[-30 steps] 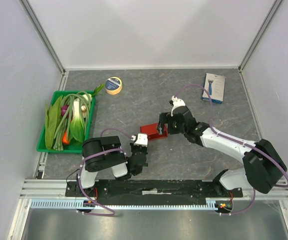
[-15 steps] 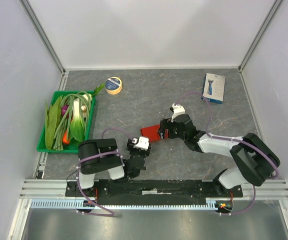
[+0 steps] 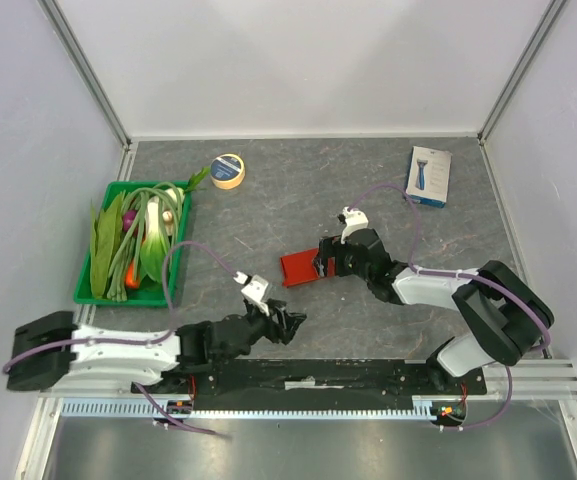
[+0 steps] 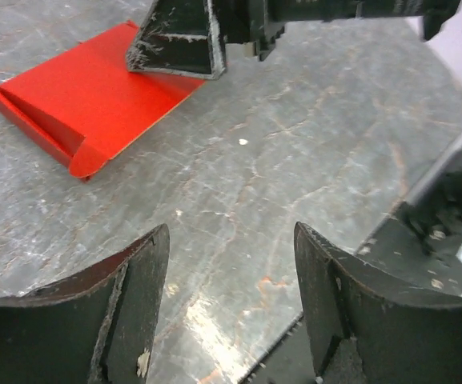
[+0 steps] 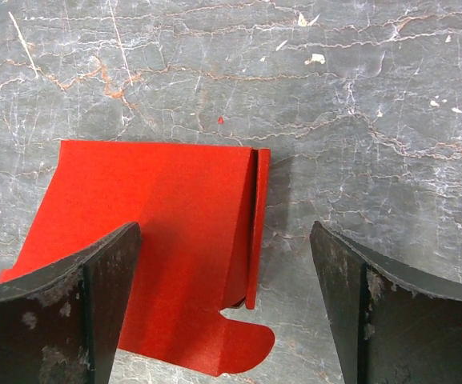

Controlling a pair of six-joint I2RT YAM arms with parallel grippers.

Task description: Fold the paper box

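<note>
Green tray [image 3: 81, 292] on the left is stuffed with leafy veg [image 3: 150, 238]. The red paper box [image 3: 298, 268] lies flat on the surface [image 3: 368, 190], its right end hidden under the right tool [image 3: 328, 262], which is spread wide and gripping nothing. Left tool [image 3: 290, 322] is wide open too, empty.

no readable text, labels or numbers on anything in view
</note>
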